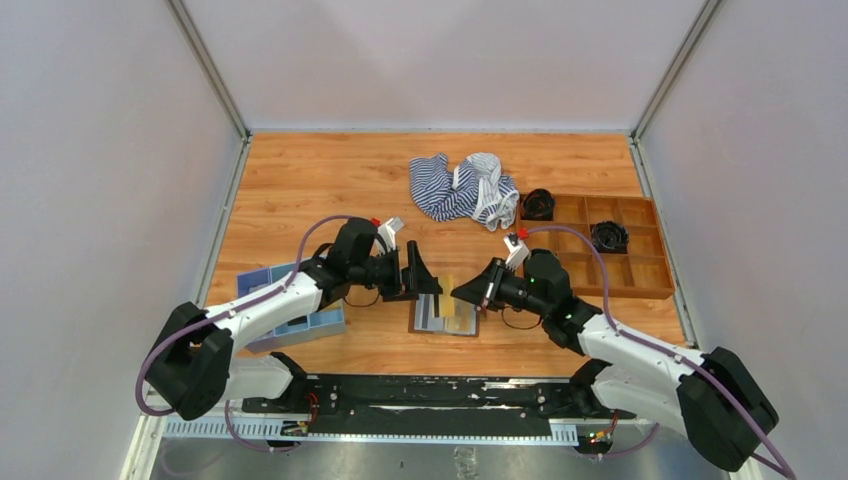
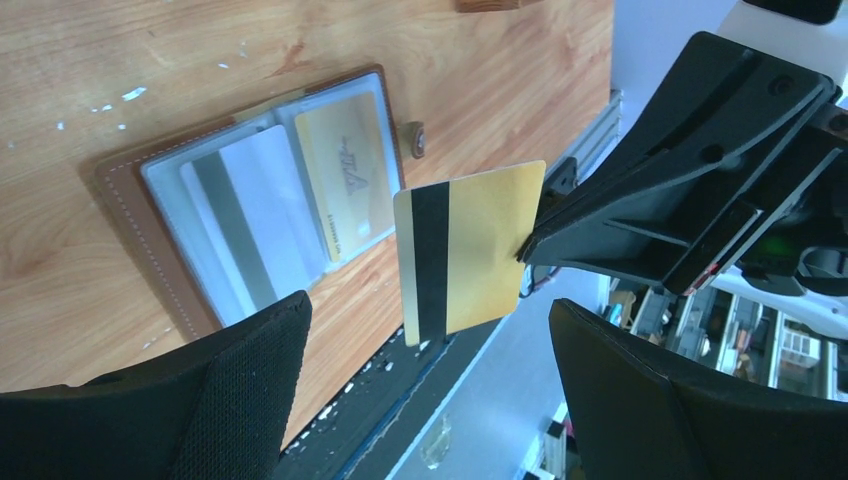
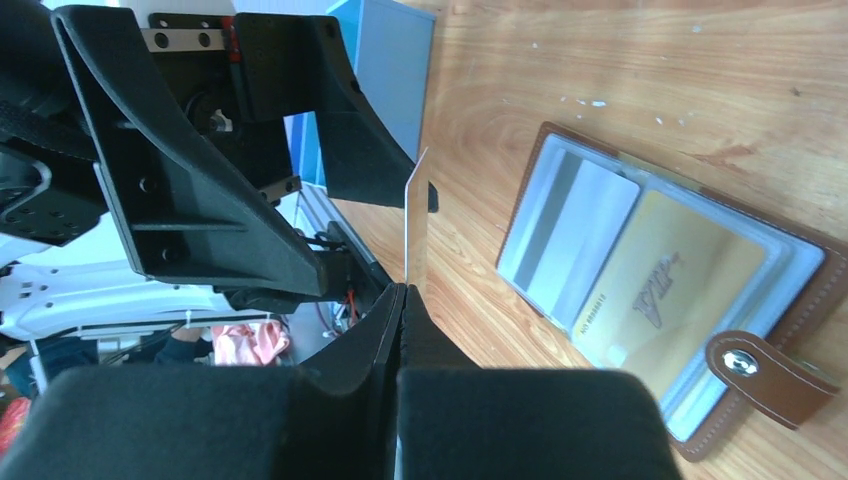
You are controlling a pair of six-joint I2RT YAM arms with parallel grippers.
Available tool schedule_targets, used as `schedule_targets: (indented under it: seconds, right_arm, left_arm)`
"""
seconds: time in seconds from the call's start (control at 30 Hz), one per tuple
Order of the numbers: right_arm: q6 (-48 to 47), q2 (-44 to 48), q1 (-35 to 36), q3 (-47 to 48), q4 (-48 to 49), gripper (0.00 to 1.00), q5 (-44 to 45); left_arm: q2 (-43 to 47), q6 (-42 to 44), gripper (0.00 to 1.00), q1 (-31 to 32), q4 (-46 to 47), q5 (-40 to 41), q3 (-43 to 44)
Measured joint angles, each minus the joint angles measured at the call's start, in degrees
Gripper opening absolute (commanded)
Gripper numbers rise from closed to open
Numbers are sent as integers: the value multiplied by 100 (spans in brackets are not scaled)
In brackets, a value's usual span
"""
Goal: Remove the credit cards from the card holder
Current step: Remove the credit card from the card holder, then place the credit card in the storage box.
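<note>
The brown card holder (image 1: 443, 317) lies open on the table between both arms; it also shows in the left wrist view (image 2: 130, 220) and the right wrist view (image 3: 815, 290). A greyish credit card (image 2: 240, 215) and a gold credit card (image 2: 345, 180) sit in its clear pockets. My right gripper (image 3: 403, 292) is shut on the edge of another gold card with a black stripe (image 2: 470, 250) and holds it upright above the table. My left gripper (image 2: 428, 340) is open, its fingers on either side of that card without touching it.
A light-blue tray (image 1: 290, 305) sits under the left arm. A striped cloth (image 1: 462, 188) lies at the back. A brown compartment box (image 1: 630, 270) holding black items stands at the right. The holder's snap tab (image 3: 765, 375) sticks up at its edge.
</note>
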State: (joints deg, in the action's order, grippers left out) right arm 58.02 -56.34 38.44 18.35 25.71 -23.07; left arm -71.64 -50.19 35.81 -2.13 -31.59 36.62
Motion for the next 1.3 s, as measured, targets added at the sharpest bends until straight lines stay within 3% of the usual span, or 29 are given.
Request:
schedule_targets:
  seconds: [0.33,0.8,0.9,1.07,1.3]
  right_arm:
    - [376,-339,0,0,802,0,-181]
    - [516,-669,-4,2,1241,0,-232]
    - [529,-743,-37,2,1331,0,-223]
    - [568,-918,-83,2,1515,0,-197]
    - [627,-1139,-116,-2,1596,0,-177]
  left_arm:
    - [0,-184,89,0,400,-442,-2]
    - [-2,-326,66,-4,605,-769,0]
    - [-2,-339,58,-7,568,-763,0]
    - [0,-354,33,-35,448,-730,0]
    - [0,-426,12,-52,374,-664,0]
